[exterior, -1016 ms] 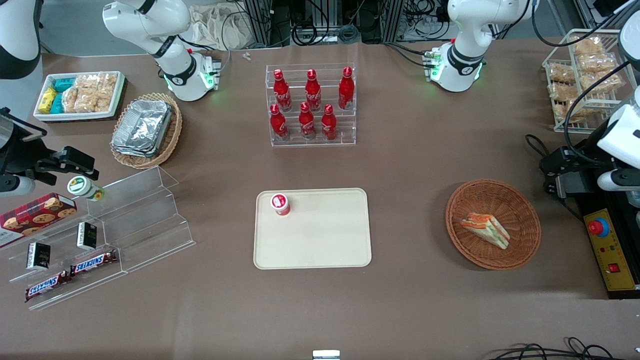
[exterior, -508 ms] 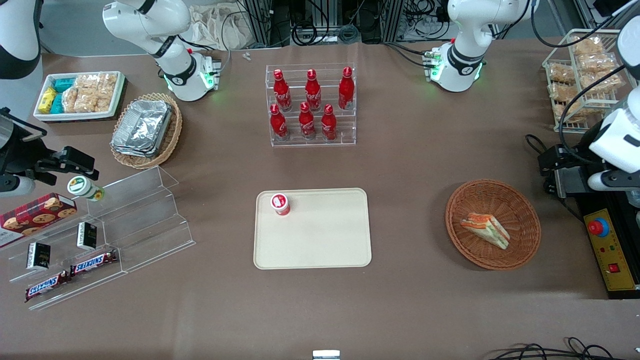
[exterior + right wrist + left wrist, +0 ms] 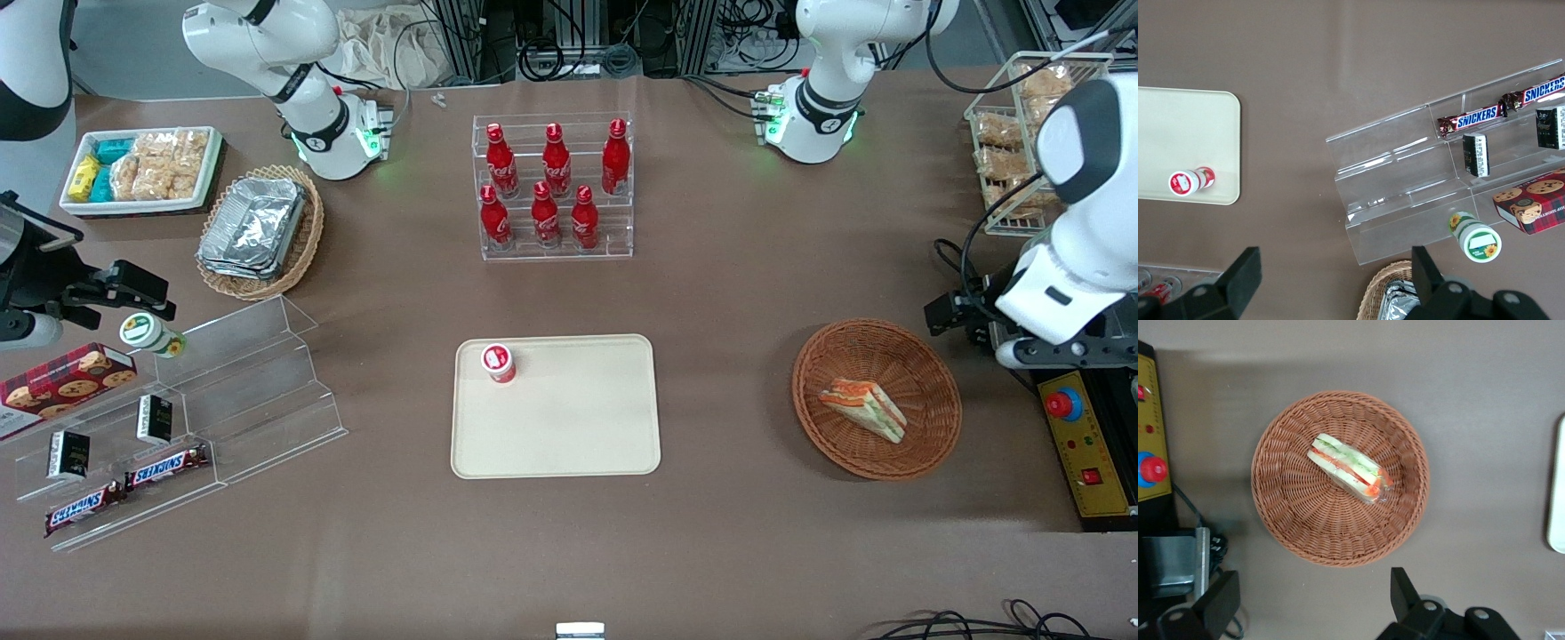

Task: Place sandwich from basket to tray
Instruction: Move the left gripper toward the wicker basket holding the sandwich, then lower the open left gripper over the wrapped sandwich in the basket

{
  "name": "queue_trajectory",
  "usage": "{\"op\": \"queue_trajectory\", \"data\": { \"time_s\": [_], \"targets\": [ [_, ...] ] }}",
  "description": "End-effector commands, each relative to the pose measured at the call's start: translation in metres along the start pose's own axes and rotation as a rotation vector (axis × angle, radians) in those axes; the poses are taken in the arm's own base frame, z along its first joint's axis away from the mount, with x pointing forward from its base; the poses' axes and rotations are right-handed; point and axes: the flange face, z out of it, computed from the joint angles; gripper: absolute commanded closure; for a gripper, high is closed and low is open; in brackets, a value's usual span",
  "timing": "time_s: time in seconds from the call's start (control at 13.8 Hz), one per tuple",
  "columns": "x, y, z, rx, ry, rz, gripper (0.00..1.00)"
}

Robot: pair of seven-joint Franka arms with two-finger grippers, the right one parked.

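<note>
Right now the wrapped sandwich (image 3: 1350,468), white bread with orange-green filling, lies in the basket (image 3: 1281,513); gripper (image 3: 956,316) beside it, fingers (image 3: 1403,592) apart.

Glossy white arm (image 3: 1080,222) with black joint band, black cables looping off it, black gripper (image 3: 1313,610) near the basket (image 3: 1285,520)

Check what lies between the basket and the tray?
Only bare brown tabletop between the basket and the tray, clear in the front view. The gripper hovers open beside the basket.
</note>
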Motion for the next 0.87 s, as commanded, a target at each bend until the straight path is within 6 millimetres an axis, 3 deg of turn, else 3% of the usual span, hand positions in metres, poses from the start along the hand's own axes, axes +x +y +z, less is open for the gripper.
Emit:
{"op": "queue_trajectory", "data": {
  "time_s": [0.0, 0.22, 0.36, 0.58, 0.8],
  "targets": [
    [-0.005, -0.029, 0.027, -0.064, 0.007, -0.095, 0.0],
    [0.003, -0.029, 0.07, -0.081, 0.035, -0.256, 0.0],
    [0.01, -0.018, 0.093, -0.07, 0.046, -0.402, 0.0],
    [0.017, -0.015, 0.111, -0.076, 0.048, -0.596, 0.0],
    [0.027, -0.001, 0.144, -0.061, 0.062, -0.774, 0.0]
  ]
}}
